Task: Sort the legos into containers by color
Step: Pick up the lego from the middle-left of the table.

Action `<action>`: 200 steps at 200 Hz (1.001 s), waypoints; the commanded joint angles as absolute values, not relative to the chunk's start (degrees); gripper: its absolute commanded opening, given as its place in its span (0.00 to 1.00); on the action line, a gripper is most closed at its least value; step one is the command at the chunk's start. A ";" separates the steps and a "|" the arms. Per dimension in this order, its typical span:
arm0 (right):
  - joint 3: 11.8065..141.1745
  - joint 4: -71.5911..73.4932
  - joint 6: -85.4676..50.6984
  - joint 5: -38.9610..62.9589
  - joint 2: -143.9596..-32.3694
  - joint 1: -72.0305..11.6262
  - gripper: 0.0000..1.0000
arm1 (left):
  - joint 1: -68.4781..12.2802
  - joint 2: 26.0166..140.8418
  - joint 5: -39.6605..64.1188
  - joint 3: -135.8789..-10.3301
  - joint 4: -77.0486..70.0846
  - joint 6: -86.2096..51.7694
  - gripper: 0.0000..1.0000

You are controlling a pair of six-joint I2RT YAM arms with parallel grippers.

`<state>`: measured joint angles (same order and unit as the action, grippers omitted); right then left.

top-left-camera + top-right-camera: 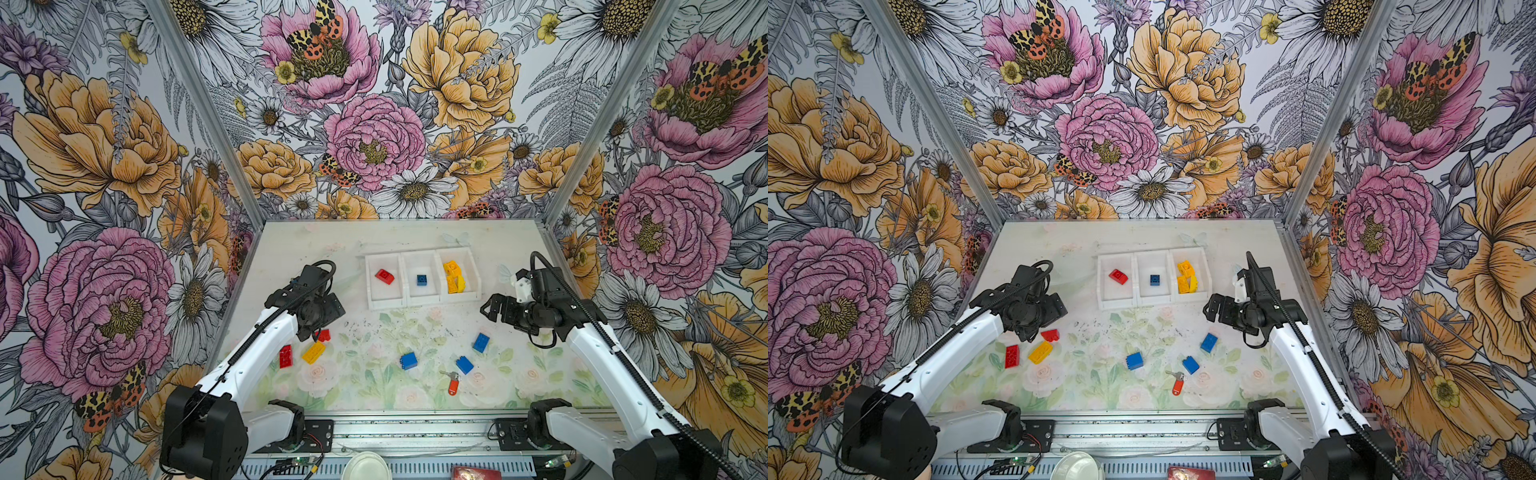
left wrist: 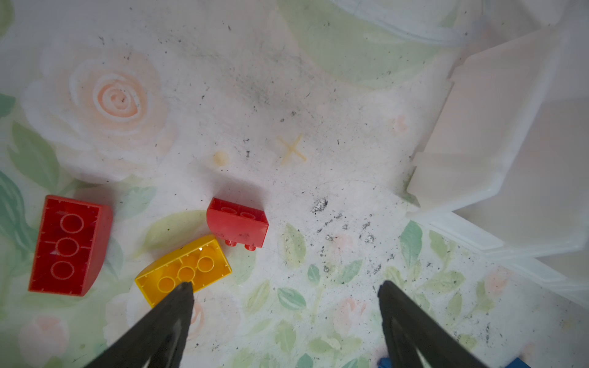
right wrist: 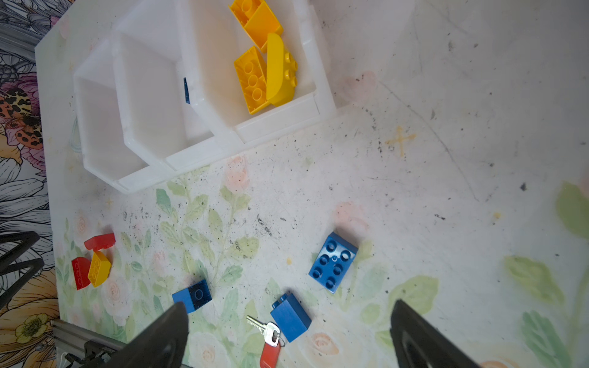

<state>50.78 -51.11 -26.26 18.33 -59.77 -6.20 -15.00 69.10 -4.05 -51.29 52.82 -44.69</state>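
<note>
The three joined white containers [image 1: 424,302] stand at the back. They hold a red lego [image 1: 385,276], a blue lego [image 1: 422,279] and several yellow legos [image 1: 454,276]. My left gripper [image 2: 285,285] hangs open over the mat with nothing between its fingers, and a small red brick [image 2: 237,223], a yellow brick [image 2: 183,270] and a larger red brick [image 2: 70,245] lie just ahead of it. My right gripper [image 3: 289,304] is open and empty too, raised above three loose blue bricks [image 3: 333,261] [image 3: 290,318] [image 3: 192,294].
An orange-red key tag with a metal key [image 1: 453,384] lies beside the nearest blue brick. Flowered walls close in the table on three sides, and a metal rail with the arm bases [image 1: 411,432] runs along the front edge.
</note>
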 commanded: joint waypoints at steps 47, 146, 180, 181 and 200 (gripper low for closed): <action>51.62 -50.36 -23.43 19.60 -60.47 -6.68 0.99 | -14.23 70.42 -0.44 -48.98 53.82 -58.21 0.84; 51.42 -50.73 -22.10 20.83 -60.29 -5.55 1.00 | -16.00 75.44 -0.40 -49.54 49.04 -71.26 0.78; 51.50 -50.71 -21.58 21.10 -60.86 -5.01 1.00 | -15.97 77.35 -0.95 -49.82 48.53 -72.75 0.76; 51.50 -50.71 -21.51 21.10 -60.89 -4.97 1.00 | -15.98 77.39 -0.96 -49.83 48.43 -72.72 0.76; 51.76 -50.78 -21.14 21.38 -61.22 -4.52 1.00 | -16.22 78.46 -1.46 -50.21 48.09 -73.30 0.76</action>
